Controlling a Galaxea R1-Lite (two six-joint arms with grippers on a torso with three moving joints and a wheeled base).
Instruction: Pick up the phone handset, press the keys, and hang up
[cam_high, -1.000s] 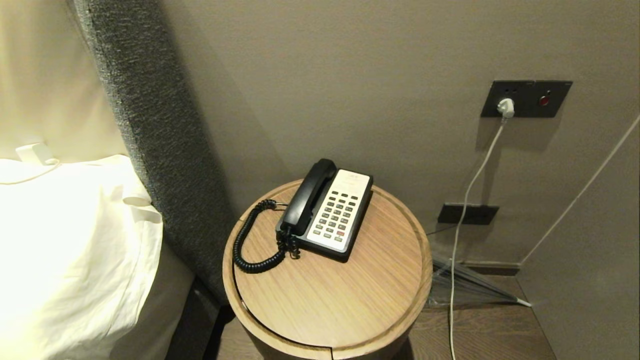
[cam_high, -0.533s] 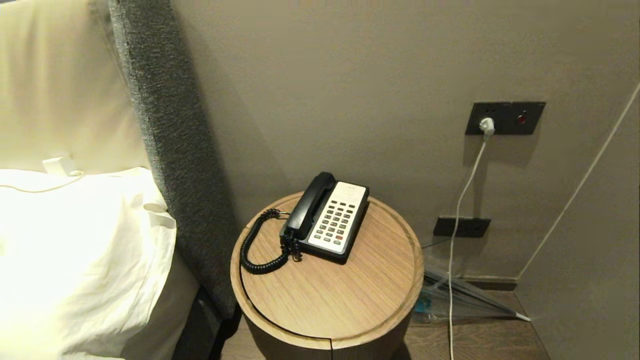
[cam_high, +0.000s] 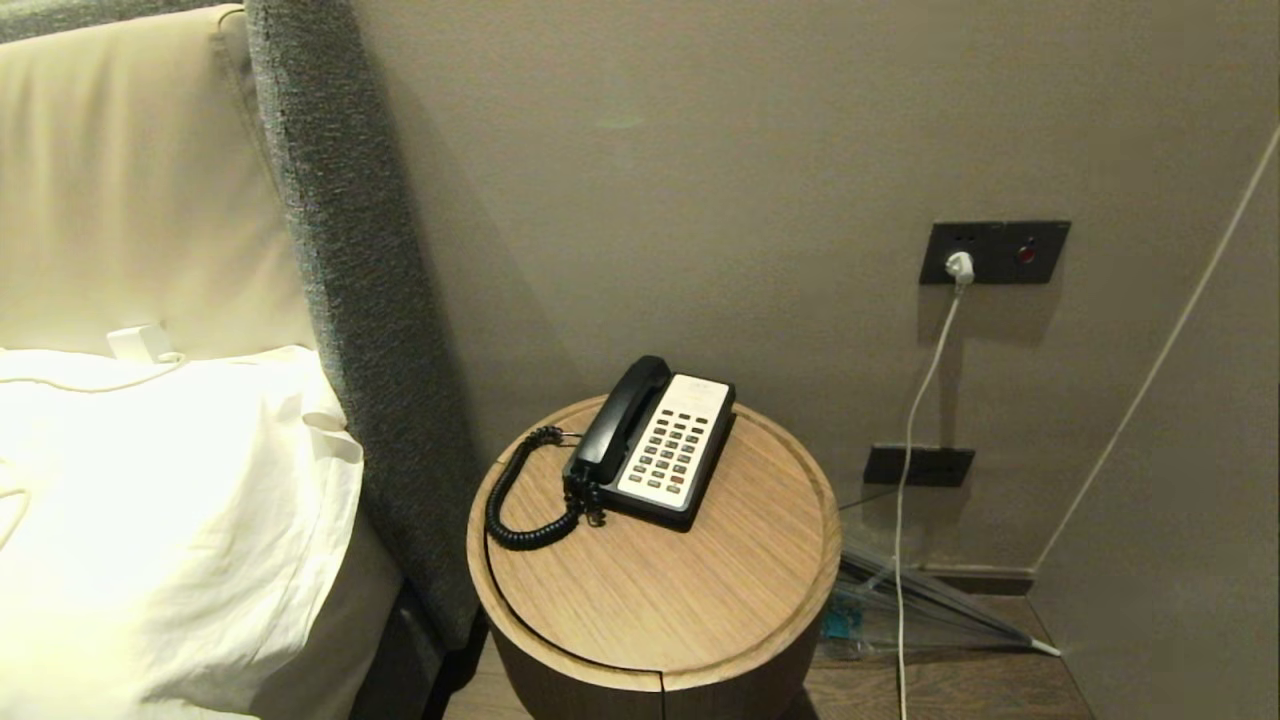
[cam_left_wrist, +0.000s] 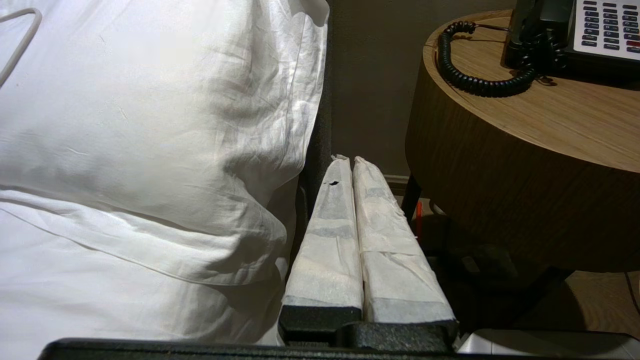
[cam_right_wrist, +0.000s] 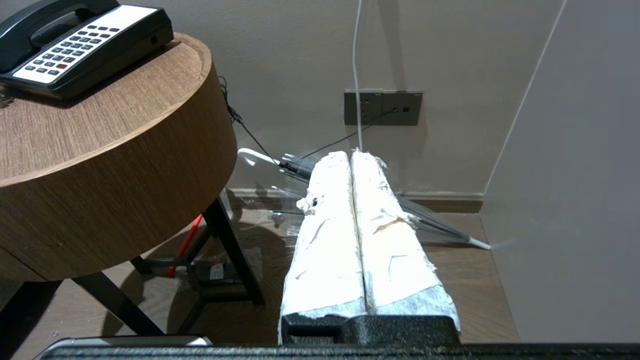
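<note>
- The handset (cam_high: 618, 420) lies in its cradle along the left side of the phone base (cam_high: 668, 455), on the round table (cam_high: 700, 600) beside the bed; it is untouched.
- It looks like a light, rigid plastic piece with a glossy, probably slippery shell; the narrow middle bar between its rounded ends seems the best place to grasp.
- The coiled cord (cam_high: 515, 500) loops off its near end and would likely tug back as it lifts.
- The left gripper (cam_left_wrist: 348, 162) hangs low between bed and table, fingers pressed together, empty.
- The right gripper (cam_right_wrist: 350, 155) hangs low to the table's right, also pressed together, empty.
</note>
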